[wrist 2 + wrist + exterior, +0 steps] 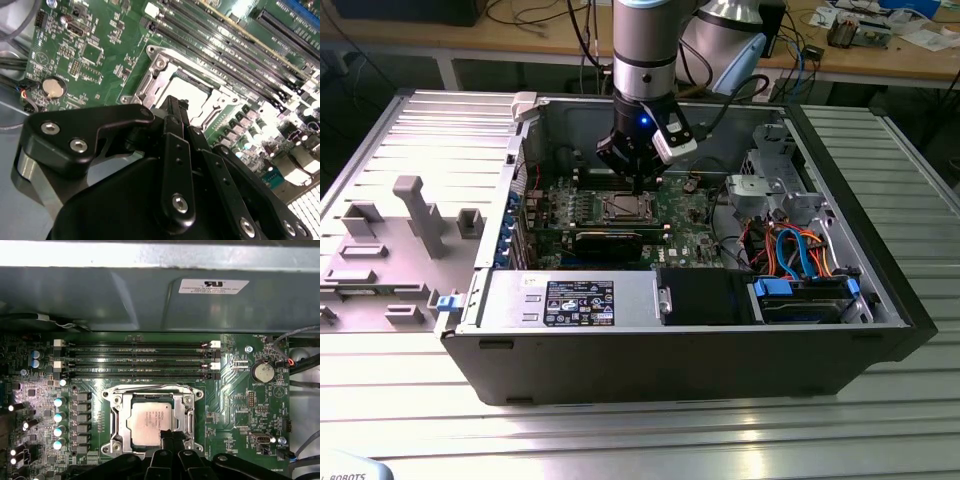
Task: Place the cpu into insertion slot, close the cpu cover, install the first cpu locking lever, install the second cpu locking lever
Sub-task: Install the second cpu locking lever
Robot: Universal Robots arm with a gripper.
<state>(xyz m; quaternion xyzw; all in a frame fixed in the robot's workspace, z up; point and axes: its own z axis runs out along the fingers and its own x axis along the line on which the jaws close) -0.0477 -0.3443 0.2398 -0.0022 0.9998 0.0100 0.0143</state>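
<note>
The cpu, a dull silver square chip, lies flat in the insertion slot on the green motherboard. The cpu cover, a silvery frame with a square window, lies down around the chip. A thin wire lever runs along the frame's edge; I cannot tell whether it is latched. My black gripper hangs just above the socket's edge with its fingers together and nothing between them. In the second wrist view the gripper hides part of the chip and the cover. The exterior view has the gripper straight above the slot.
Long memory slots lie beside the socket, and a coin battery sits off to one side. A row of capacitors flanks the socket. The black graphics card, power supply and drive cage crowd the case.
</note>
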